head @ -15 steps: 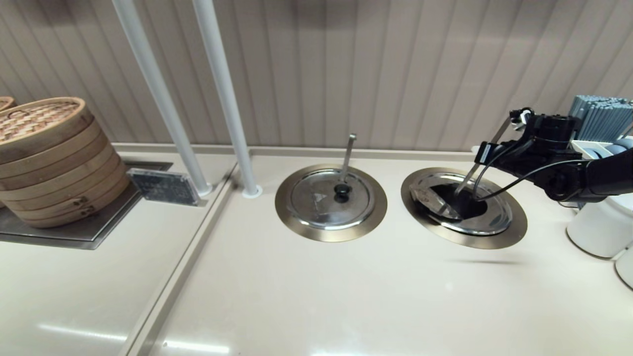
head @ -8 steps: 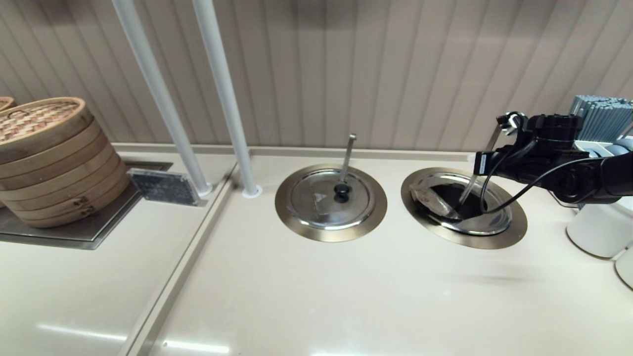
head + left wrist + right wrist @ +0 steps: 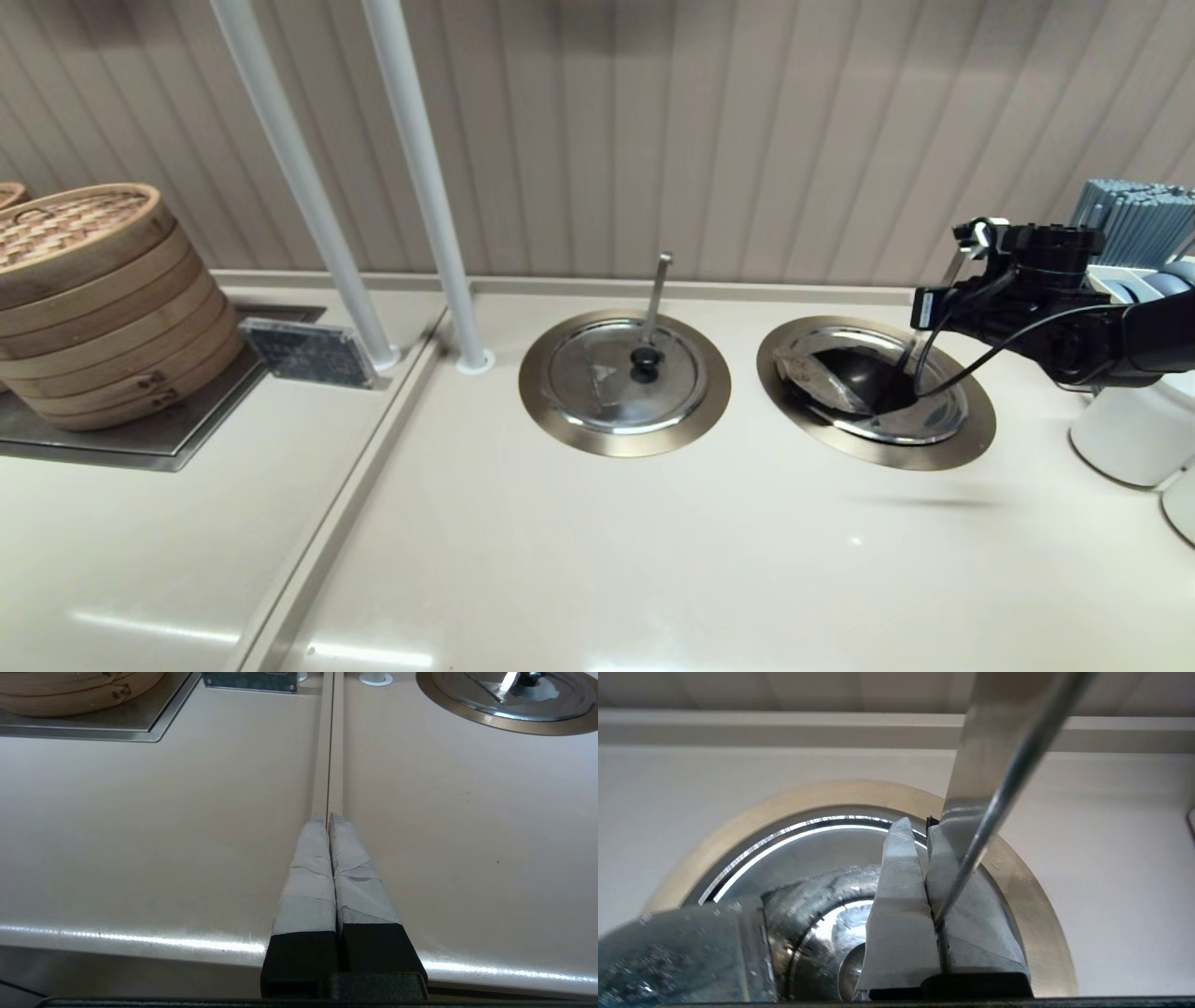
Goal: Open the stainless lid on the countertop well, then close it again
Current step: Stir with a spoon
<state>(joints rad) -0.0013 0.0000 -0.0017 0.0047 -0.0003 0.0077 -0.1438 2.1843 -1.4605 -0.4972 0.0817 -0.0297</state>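
Note:
The countertop well (image 3: 971, 422) has a wide brass ring at the right of the counter. The stainless lid (image 3: 907, 426) lies in it with a broad dark gap across its middle, and a steel flap (image 3: 807, 378) shows at the left. The lid's knob is hidden. The slanted utensil handle (image 3: 960, 254) leans right and back. My right gripper (image 3: 916, 825) hangs over the ring's far right part. Its taped fingers are shut, and the handle (image 3: 999, 742) runs down into the seam between them. My left gripper (image 3: 328, 817) is parked shut over the counter seam near the front edge.
The twin lid (image 3: 624, 378) with its upright handle (image 3: 659, 289) sits left of the well. Two white poles (image 3: 420, 187) stand to the left of it. A bamboo steamer stack (image 3: 93, 299) and a small sign (image 3: 308, 353) are at the far left. White containers (image 3: 1130, 429) crowd the right edge.
The right gripper has dipped slightly and shifted to the right. The slanted handle has swung to the right with it. The dark gap in the lid looks about the same.

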